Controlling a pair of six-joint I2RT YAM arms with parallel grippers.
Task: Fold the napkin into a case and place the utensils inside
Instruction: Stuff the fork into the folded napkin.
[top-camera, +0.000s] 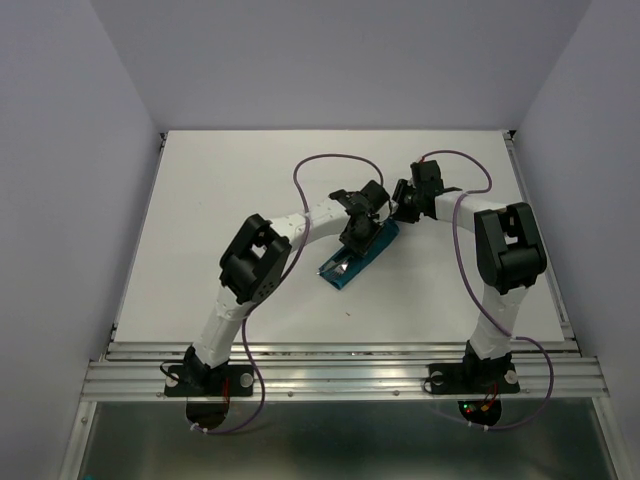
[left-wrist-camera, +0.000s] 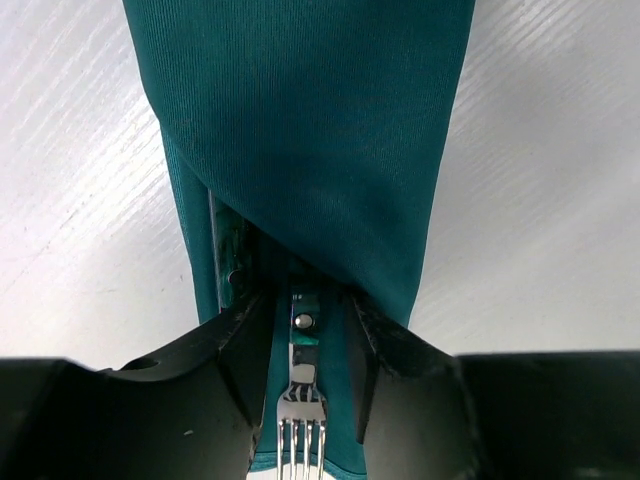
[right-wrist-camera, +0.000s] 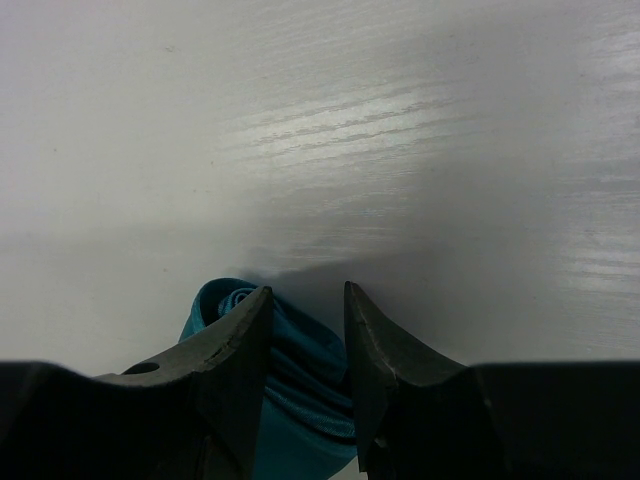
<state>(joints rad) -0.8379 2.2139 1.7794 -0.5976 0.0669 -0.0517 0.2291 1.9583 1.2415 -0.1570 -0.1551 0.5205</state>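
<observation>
While the right hand (right-wrist-camera: 307, 295) rests part open at the ribbed case (left-wrist-camera: 320, 150), the left hand (left-wrist-camera: 305, 305) gapes astride a fork (left-wrist-camera: 301, 415).

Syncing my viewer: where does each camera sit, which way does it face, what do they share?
Top external: overhead behind the bases, facing the white table; both arms show.
Left wrist: on left gripper, looking along the teal-green cloth case; fingers flank a silver fork.
Right wrist: on right gripper, looking across the table; fingers stand part open over the case's end.
Shared: the case, in all three.
</observation>
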